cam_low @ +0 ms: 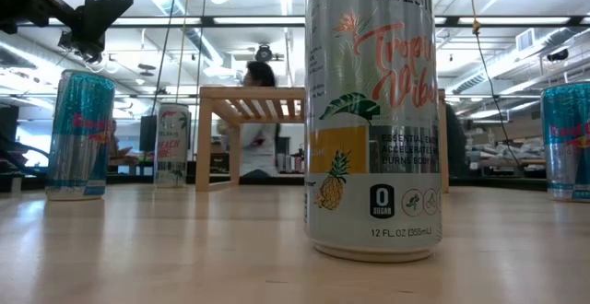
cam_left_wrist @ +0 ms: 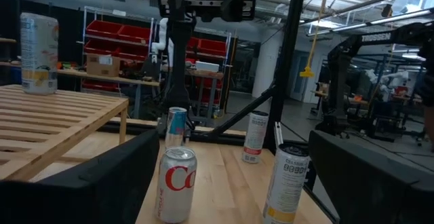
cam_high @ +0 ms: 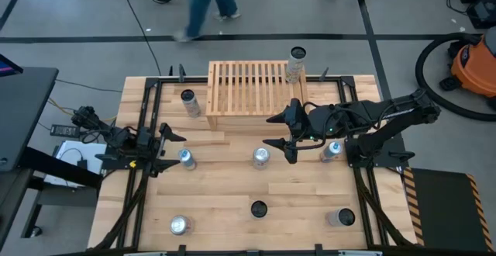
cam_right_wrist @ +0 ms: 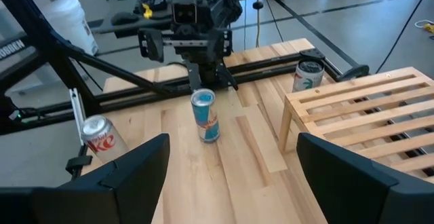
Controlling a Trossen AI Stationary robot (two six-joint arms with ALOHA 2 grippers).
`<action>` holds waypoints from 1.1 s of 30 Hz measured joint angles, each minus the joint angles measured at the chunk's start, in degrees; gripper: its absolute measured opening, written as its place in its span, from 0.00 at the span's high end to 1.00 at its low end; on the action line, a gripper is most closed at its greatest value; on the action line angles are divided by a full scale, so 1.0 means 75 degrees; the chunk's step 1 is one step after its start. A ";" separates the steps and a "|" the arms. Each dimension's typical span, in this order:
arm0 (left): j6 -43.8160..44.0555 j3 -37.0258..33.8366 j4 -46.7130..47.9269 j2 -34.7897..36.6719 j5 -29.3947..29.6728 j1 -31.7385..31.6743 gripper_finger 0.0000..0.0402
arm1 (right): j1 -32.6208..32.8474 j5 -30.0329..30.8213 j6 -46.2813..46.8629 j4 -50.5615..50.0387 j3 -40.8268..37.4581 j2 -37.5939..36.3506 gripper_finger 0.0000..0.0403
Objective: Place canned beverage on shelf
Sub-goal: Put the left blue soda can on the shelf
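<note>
Several upright cans stand scattered on the pale butcher-block wooden desk (cam_high: 232,186), none gripped. At the left, the left claw (cam_high: 172,149) hovers well above the desk with its dark fingers spread wide and empty; just beside its tips stands a slim blue-and-silver can (cam_high: 186,159), upright, its long axis vertical, lying straight ahead of that claw toward the desk's middle. A white-and-green can (cam_high: 190,103) stands farther back, just beside the left end of the light natural-wood slatted shelf (cam_high: 252,89), which sits at the desk's far edge. One tall pale can (cam_high: 295,64) already stands on the shelf's right end. A red-and-silver can (cam_high: 261,157) stands mid-desk, near the right claw (cam_high: 280,131), which hangs spread and empty just in front of the shelf. Another blue can (cam_high: 332,150) stands beside the right arm.

Judging from this, the left claw is nearest its blue can and must come down to it, then close on the can's sides; the shelf then lies back and to the right of it.
</note>
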State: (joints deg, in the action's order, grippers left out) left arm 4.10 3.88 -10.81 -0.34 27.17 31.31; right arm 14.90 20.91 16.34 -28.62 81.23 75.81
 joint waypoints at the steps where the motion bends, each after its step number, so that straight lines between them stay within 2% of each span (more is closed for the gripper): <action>1: 0.0003 0.0000 0.0000 0.0000 0.0004 0.0000 0.03 | 0.0000 0.0000 0.0000 0.0067 0.0000 0.0000 0.18; 9: 0.0163 0.0016 0.0064 0.0000 0.0001 0.0000 0.03 | 0.0000 0.0000 0.0022 0.0172 0.0000 0.0000 0.18; 14: 0.0464 0.0934 0.1817 -0.0315 0.0121 0.0000 0.03 | 0.0000 0.0000 0.0012 0.0165 0.0000 0.0000 0.18; 19: 0.1018 0.2152 0.3443 -0.1270 0.0312 0.0000 0.04 | 0.0000 0.0000 0.0003 0.0062 0.0000 0.0000 0.18; 23: 0.2029 0.2785 0.4729 -0.2340 0.0700 0.0000 0.04 | 0.0000 0.0000 0.0021 -0.0226 0.0000 0.0000 0.18; 28: 0.3038 0.3071 0.5147 -0.3568 0.0805 0.0000 0.04 | 0.0000 -0.0003 0.0052 -0.0464 0.0000 0.0000 0.18; 33: 0.3768 0.3302 0.5589 -0.4374 0.0940 0.0000 0.04 | 0.0000 -0.0003 0.0017 -0.0480 0.0000 0.0000 0.18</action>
State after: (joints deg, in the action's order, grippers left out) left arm 32.36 28.65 31.11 -33.14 34.22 31.31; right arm 14.90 20.88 16.47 -32.21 81.23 75.81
